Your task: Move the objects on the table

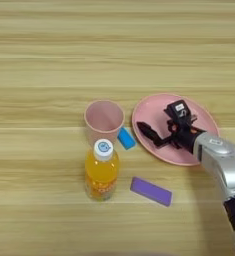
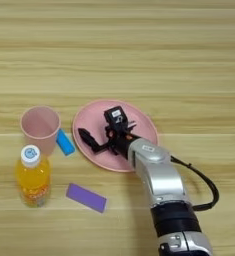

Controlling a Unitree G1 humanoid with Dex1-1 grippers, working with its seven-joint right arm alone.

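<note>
Right gripper (image 2: pixel 100 129) over pink plate (image 1: pixel 154 112), fingers spread, nothing held. Likely lining up on the plate's rim. Orange-drink bottle (image 1: pixel 102 171) upright; purple block (image 1: pixel 150 191) flat, near it.

Plate (image 1: pixel 154 117) partly behind hand (image 1: pixel 159 125)

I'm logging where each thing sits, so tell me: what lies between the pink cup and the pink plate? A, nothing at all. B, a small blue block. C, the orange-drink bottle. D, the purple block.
B: a small blue block lies on the table between the pink cup and the pink plate, while the purple block and the orange-drink bottle sit nearer the camera.
</note>
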